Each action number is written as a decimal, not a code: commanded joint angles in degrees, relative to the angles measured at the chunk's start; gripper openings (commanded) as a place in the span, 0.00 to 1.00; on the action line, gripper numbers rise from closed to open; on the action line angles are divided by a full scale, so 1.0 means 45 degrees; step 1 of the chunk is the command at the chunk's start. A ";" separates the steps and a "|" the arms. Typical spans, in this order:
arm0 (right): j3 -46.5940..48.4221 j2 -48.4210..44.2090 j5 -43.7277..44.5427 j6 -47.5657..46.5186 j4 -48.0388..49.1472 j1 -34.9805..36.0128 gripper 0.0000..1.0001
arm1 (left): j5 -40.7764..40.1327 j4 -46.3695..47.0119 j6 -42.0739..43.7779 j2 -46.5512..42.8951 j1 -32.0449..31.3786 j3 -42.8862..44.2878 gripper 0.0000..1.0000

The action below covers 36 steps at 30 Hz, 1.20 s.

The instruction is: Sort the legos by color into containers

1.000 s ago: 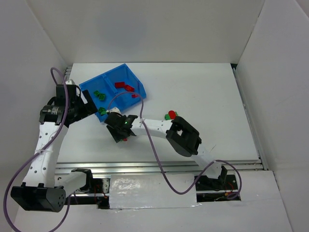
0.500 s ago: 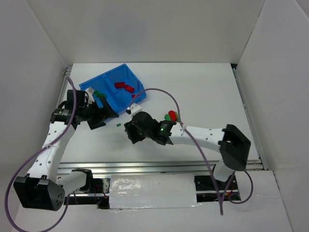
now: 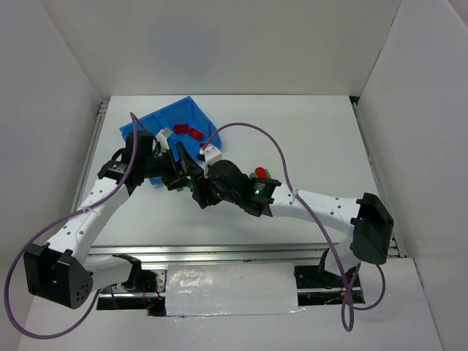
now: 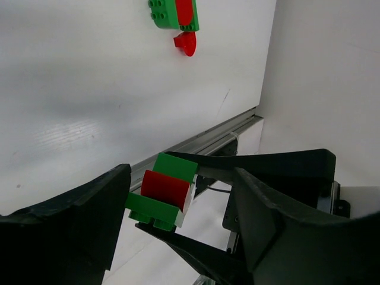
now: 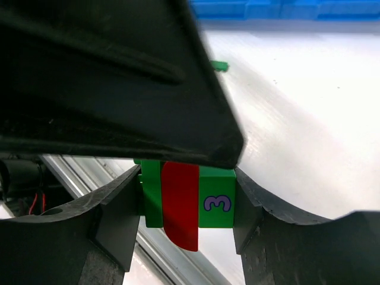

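Observation:
My right gripper (image 5: 187, 196) is shut on a joined lego stack (image 5: 189, 202): green, red, green, with a purple 3 on one side. My left gripper (image 4: 183, 184) stands open around that same stack (image 4: 163, 191), which lies close to its left finger (image 4: 71, 228), with a gap to the right finger. In the top view the two grippers meet just in front of the blue containers (image 3: 157, 123), left gripper (image 3: 181, 170) beside right gripper (image 3: 199, 189). Red legos (image 3: 189, 131) lie in the right compartment. The left compartment is mostly hidden by the left arm.
A green-red joined pair (image 4: 174, 13) and a red rounded piece (image 4: 186, 43) lie on the table right of the grippers, also seen from above (image 3: 257, 174). A small green brick (image 5: 218, 66) lies near the bin's front wall (image 5: 285, 9). White walls enclose the table.
The left gripper swung right from beside the bin to the right gripper and its jaws narrowed. The right gripper closed on the stack and carried it up toward the bin.

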 commanded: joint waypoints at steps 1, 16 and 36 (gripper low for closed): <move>0.0810 -0.0257 0.0606 0.0415 -0.0250 -0.0431 0.28 | 0.0796 0.0948 -0.0564 -0.0089 -0.0181 -0.0224 0.79; 0.1084 -0.0667 -0.0974 0.0339 0.0314 -0.0959 0.27 | 0.1168 0.1905 -0.0681 0.0497 -0.0845 -0.0499 0.47; -0.0147 -0.2617 -1.1101 -0.0148 0.0141 -0.4570 1.00 | 0.1791 0.3622 0.0783 0.0438 -0.0826 0.0908 0.00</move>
